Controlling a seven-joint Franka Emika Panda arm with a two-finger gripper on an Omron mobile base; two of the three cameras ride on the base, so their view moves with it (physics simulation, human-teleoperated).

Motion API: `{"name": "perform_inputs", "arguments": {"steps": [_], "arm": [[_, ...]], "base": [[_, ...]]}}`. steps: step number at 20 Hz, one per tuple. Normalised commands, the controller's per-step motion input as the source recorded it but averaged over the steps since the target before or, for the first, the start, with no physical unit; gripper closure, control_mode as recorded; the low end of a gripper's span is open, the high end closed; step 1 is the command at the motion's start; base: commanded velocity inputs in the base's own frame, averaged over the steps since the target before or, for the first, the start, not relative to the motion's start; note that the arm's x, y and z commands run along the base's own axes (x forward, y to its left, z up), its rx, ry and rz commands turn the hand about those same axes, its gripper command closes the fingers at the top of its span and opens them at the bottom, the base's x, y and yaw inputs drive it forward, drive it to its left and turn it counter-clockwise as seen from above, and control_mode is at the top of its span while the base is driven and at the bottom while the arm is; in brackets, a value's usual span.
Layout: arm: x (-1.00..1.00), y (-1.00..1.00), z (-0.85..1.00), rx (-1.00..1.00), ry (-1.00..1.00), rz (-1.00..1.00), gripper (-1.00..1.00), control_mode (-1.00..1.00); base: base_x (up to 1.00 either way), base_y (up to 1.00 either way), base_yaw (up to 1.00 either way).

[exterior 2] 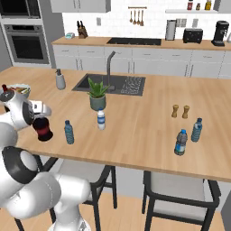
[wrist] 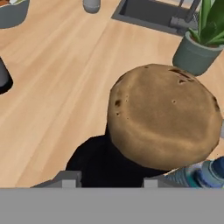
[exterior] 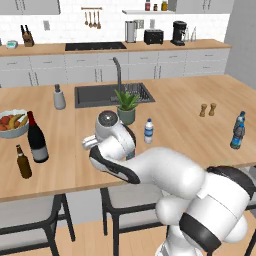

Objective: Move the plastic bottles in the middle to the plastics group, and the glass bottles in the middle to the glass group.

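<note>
Gripper (wrist: pixel 111 179) closed on the squat dark bottle (exterior 2: pixel 43 129), w/ one finger tip on either side of its dark body, right under the brown cork top (wrist: pixel 164 116). That bottle sat near the front edge of the wooden counter (exterior 2: pixel 135 135), left of centre; couldn't tell if its base touched the wood. Just right of it stood the bluish bottle (exterior 2: pixel 68 132), upright, blue cap. A bit farther & to the right was the white-label bottle (exterior 2: pixel 101 119), also upright, just in front of the potted plant (exterior 2: pixel 97 101).

On the left, the beer bottle (exterior: pixel 23 162) stood nearest the edge, w/ the wine bottle (exterior: pixel 36 137) just behind it & a fruit bowl (exterior: pixel 11 125) beyond. Well apart on the right stood the blue-label bottle (exterior 2: pixel 181 142), w/ another small clear bottle (exterior 2: pixel 196 130) close behind it, then two small shakers (exterior 2: pixel 180 111) farther back.

Past the plant lay the sink (exterior 2: pixel 110 84) w/ its tap, and a soap dispenser (exterior 2: pixel 60 80) to its left.
</note>
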Motion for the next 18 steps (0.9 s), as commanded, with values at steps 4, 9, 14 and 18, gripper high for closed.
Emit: {"name": "perform_inputs", "arguments": {"steps": [4,9,14,18], "arm": [[0.36,0.22,-0.05,0.04,-0.04,0.05,1.0,-1.0],[0.31,0.54,0.0,0.02,0.0,0.07,1.0,-1.0],[0.16,0.8,0.0,0.0,0.0,0.1,1.0,-1.0],[0.15,0.72,-0.04,0.0,0.0,0.05,1.0,-1.0]], "base": [[0.0,0.0,0.0],[0.0,0.0,0.0],[0.0,0.0,0.0],[0.0,0.0,0.0]]}}
